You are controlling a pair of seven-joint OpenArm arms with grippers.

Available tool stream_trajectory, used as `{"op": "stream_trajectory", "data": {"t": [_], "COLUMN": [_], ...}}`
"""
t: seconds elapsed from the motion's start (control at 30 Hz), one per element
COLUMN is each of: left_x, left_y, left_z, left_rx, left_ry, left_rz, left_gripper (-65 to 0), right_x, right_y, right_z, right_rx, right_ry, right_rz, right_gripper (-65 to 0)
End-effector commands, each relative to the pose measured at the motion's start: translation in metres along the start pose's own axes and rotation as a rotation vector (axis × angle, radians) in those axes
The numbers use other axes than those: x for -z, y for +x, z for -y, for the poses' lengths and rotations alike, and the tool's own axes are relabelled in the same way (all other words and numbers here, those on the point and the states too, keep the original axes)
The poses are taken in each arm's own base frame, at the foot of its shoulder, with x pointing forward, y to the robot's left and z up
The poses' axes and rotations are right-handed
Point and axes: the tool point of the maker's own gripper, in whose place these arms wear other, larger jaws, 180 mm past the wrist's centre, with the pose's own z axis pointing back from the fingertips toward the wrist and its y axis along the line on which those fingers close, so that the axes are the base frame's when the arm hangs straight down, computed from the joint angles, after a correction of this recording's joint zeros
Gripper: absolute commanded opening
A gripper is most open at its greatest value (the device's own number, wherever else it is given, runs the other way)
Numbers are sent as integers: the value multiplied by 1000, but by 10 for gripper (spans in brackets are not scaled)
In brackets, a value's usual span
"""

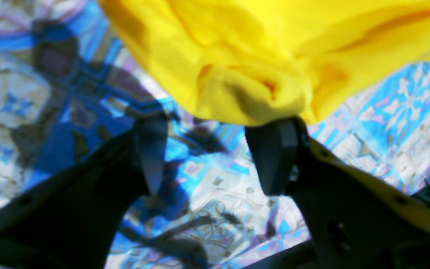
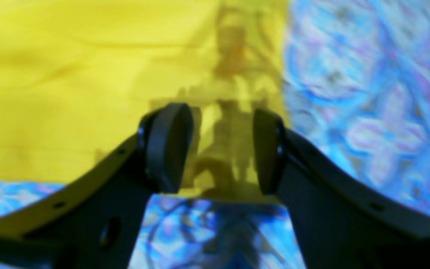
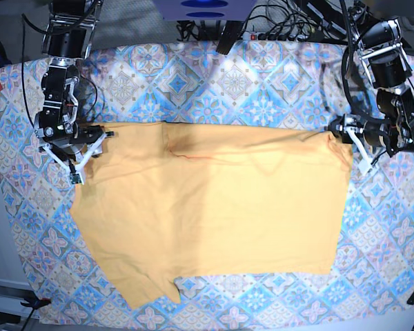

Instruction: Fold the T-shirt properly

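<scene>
The shirt (image 3: 214,207) lies flat on the desk (image 3: 262,89), long axis running arm to arm, its top edge spanning from the right tool (image 3: 79,153) to the left tool (image 3: 346,132), both apart at a corner.

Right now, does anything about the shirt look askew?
Yes. The T-shirt is folded unevenly: its lower left corner juts out as a flap towards the table edge, and the right edge slants. Nothing looks torn.
</scene>
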Motion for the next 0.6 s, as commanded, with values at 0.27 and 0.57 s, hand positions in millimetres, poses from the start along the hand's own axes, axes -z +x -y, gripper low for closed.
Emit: {"op": "stream_trajectory", "data": {"t": [0.27,0.57], "left_x": [-16,-16], "left_y": [32,32], "left_z": [-4,-4], "left_rx": [23,27], "left_ry": [16,18], "left_rz": [72,69], "left_gripper": [-273,-273], "right_x": [28,23], "right_y": [9,-1], "right_z": [13,57], "right_rx": [59,152], "right_ry": [11,-58], "right_rz": [-45,-42], "right_gripper": [-358,-358]}}
